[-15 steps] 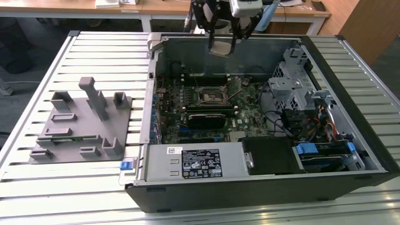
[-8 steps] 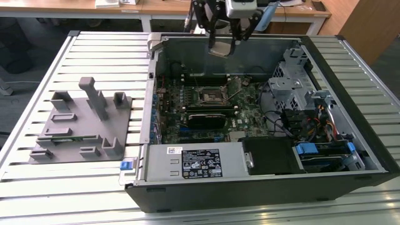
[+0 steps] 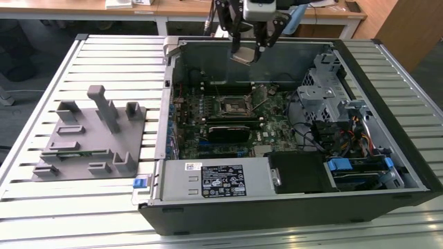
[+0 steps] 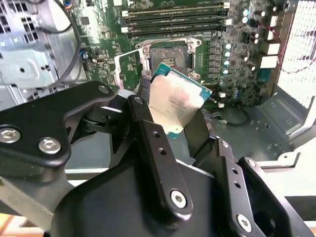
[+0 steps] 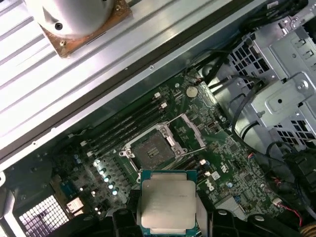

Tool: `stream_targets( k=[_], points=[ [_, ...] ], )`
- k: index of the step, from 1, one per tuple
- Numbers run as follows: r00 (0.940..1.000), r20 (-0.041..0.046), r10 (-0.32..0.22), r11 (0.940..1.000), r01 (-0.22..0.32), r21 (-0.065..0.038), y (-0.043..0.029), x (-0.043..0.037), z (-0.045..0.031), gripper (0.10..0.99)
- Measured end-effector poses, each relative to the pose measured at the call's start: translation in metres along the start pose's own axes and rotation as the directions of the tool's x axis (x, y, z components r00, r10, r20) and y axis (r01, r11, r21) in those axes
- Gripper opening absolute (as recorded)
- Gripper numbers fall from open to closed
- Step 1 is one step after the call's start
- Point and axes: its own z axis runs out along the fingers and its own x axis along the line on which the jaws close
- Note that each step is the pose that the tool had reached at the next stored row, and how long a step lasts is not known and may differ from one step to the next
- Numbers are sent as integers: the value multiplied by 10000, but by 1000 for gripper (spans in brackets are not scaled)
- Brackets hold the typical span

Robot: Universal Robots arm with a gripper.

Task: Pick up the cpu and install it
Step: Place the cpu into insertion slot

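My gripper [image 3: 246, 53] hangs above the far side of the open computer case [image 3: 291, 207], shut on the cpu [image 3: 245, 54]. The cpu [image 4: 177, 101] is a flat square chip with a silvery top and a green rim, pinched by its edges between the black fingers [image 4: 153, 143]. It also shows in the first wrist view as the cpu [image 5: 168, 203], held level over the board. Below it lies the green motherboard [image 3: 273, 124] with the cpu socket [image 3: 233, 105] uncovered and its metal bracket [image 5: 191, 132] swung up. The socket [image 5: 150, 149] sits a short way from the chip.
A grey plastic tray [image 3: 90, 137] with upright posts rests on the slatted table at the exterior view's left. Inside the case are a metal drive cage [image 3: 325, 93], cables [image 3: 346, 135], memory slots [image 4: 173, 19] and a power supply [image 3: 215, 179]. The case walls ring the board.
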Motion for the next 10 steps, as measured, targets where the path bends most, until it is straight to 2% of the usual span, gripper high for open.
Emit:
stream_targets(
  k=[5, 10],
  points=[
    [9963, 35, 858, 9963, -858, 5, -1, 0, 10, 533],
    [9856, 69, 1690, 9856, -1690, 10, 0, 0, 19, 533]
  ],
)
